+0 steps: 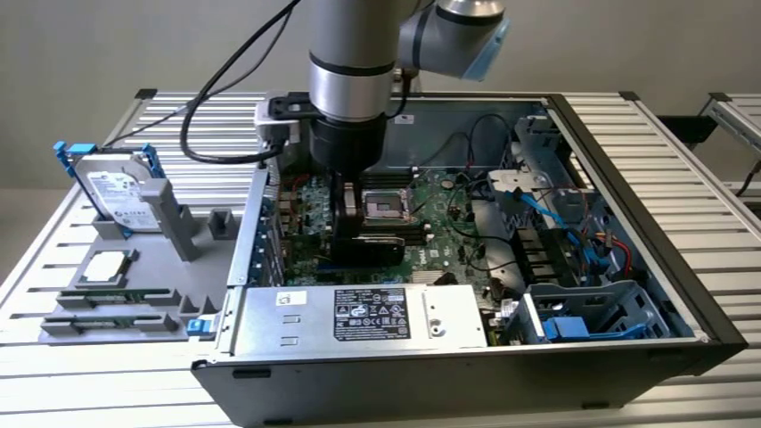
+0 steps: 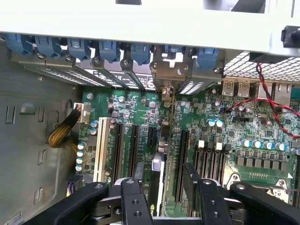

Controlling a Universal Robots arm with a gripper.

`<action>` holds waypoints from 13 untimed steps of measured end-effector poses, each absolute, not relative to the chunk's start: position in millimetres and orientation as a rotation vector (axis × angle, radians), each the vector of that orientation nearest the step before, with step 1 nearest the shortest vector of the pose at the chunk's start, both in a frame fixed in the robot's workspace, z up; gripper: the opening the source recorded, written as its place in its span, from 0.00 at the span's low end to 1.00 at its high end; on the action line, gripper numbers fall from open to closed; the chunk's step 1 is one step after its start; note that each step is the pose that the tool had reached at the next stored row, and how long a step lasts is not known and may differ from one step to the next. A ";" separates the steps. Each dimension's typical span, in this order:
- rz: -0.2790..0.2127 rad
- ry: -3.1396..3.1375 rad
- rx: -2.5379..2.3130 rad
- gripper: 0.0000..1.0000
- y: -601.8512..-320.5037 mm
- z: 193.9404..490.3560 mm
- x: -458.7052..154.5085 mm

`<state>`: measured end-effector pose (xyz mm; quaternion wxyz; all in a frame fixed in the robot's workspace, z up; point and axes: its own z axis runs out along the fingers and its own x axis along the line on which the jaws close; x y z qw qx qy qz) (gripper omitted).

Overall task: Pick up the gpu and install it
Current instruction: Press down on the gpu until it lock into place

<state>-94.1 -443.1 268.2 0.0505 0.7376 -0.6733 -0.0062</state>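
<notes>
**Card stands on edge in the board, fingers apart around it**

The open computer case [image 1: 701, 321] takes most of the exterior frame, from well left of the centre to near the right edge. Inside it lies the green motherboard [image 1: 446, 214], in the middle of the frame. The arm comes down from the upper centre, and its gripper [image 1: 355, 209] is low inside the case, over the left part of the board.

Directly under the gripper, a little left of centre, is the gpu [image 1: 371, 245]. It stands on its long edge with the black face to the side. In the wrist view the gpu [image 2: 158, 164] is seen from its thin upper edge, in line with one long slot, and its metal end bracket [image 2: 165, 91] reaches the row of rear slot covers. I cannot tell if it is pressed fully home.

The gripper [image 2: 166, 187] is released: the two fingers [image 2: 133, 192] stand on either side of the card, and a gap shows between the card and one of them.

The card looks light and stiff, but I judge it fragile. It is best taken on the flat faces near the upper edge, away from the contacts. Its smooth face may slip if the hold is weak.
</notes>
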 end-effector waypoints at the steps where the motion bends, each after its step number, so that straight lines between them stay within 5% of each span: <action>1: -0.019 -2.050 2.246 0.46 -443.1 269.4 -94.3; 4: -0.019 -2.048 2.247 0.44 -443.1 272.2 -94.8; 13: -0.021 -2.043 2.250 0.11 -443.1 274.7 -99.5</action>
